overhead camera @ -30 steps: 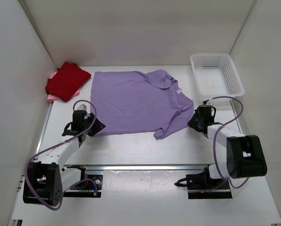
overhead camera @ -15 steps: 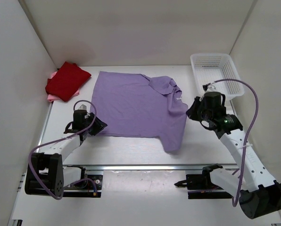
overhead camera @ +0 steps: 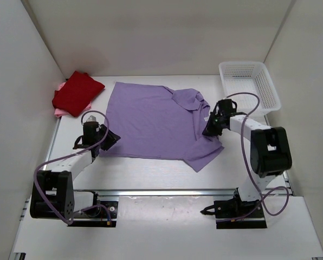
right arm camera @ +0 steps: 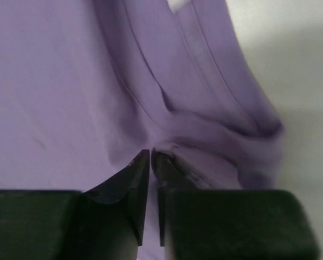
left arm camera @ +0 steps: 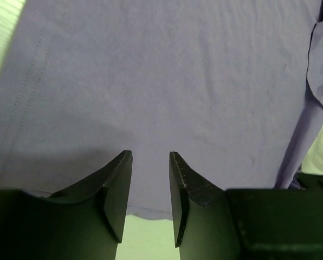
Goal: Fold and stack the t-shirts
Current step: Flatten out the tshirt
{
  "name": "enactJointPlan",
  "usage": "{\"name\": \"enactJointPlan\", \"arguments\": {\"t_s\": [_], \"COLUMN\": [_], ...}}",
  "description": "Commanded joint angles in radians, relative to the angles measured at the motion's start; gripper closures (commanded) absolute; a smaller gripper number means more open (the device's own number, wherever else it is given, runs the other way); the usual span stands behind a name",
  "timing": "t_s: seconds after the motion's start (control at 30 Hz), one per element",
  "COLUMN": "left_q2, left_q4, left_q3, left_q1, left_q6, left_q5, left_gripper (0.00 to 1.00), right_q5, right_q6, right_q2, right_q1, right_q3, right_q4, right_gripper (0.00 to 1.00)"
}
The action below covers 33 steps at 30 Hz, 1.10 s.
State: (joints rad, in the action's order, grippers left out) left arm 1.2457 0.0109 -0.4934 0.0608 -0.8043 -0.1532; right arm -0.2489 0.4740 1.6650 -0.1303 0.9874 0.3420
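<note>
The lavender t-shirt [overhead camera: 150, 122] lies spread in the middle of the table, its right side rumpled and partly doubled over. My right gripper [overhead camera: 207, 130] sits low at that right edge. In the right wrist view its jaws [right arm camera: 151, 153] stand almost together, pinching a bunched fold of the lavender cloth [right arm camera: 53, 97]. My left gripper [overhead camera: 111, 140] rests at the shirt's near left hem. It is open [left arm camera: 150, 157], with nothing between the fingers and the lavender cloth [left arm camera: 161, 81] just ahead. A folded dark red t-shirt [overhead camera: 77, 93] lies on a pink one [overhead camera: 59, 112] at the back left.
A white mesh basket [overhead camera: 270, 89] stands at the back right, close behind my right arm. White walls close in the table on the left, back and right. A metal rail runs along the near edge by the arm bases.
My right gripper lifted the shirt's right side, carried it inward and came down at the right edge. The shirt shifted slightly. My left gripper edged up along the hem, still open.
</note>
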Motion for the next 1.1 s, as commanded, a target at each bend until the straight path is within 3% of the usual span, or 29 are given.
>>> {"name": "enactJointPlan", "arguments": {"t_s": [0.0,0.1,0.17,0.3,0.43,0.5,0.53,0.67,0.9,1.07], "left_q2": [-0.023,-0.057,-0.098,-0.141,-0.147,-0.16,-0.178,-0.218,-0.154,-0.101], "left_q4": [0.038,0.086,0.154,0.299,0.342,0.341,0.346,0.35,0.267,0.196], "left_q3": [-0.056,-0.063,-0.076,-0.091,-0.016,0.022,0.036,0.061,0.124,0.139], "left_q1": [0.004,-0.002,-0.001,-0.038,-0.168,-0.239,-0.254,-0.237,-0.211,-0.191], "left_q6": [0.037,0.071,0.109,0.146,0.125,0.102,0.084,0.042,-0.033,-0.07], "left_q5": [0.041,0.066,0.095,0.163,0.103,0.086,0.092,0.152,0.152,0.15], "left_gripper": [0.55,0.53,0.57,0.59,0.57,0.56,0.56,0.5,0.47,0.61], "right_q5": [-0.018,-0.015,0.022,0.077,0.086,0.059,0.059,0.019,0.033,0.043], "right_q6": [0.035,0.051,0.046,0.087,0.15,0.169,0.178,0.147,0.117,0.115], "right_q2": [0.036,-0.002,-0.084,-0.372,-0.62,-0.707,-0.762,-0.914,-0.955,-0.969], "right_q1": [-0.006,0.011,0.003,-0.034,-0.13,-0.152,-0.161,-0.126,-0.16,-0.172], "right_q3": [0.141,0.128,0.067,-0.262,-0.548,-0.633,-0.673,-0.737,-0.76,-0.777], "right_q4": [-0.144,-0.205,-0.244,-0.374,-0.423,-0.426,-0.416,-0.37,-0.37,-0.359], "right_gripper": [0.87,0.71,0.64,0.49,0.53,0.62,0.68,0.69,0.67,0.67]}}
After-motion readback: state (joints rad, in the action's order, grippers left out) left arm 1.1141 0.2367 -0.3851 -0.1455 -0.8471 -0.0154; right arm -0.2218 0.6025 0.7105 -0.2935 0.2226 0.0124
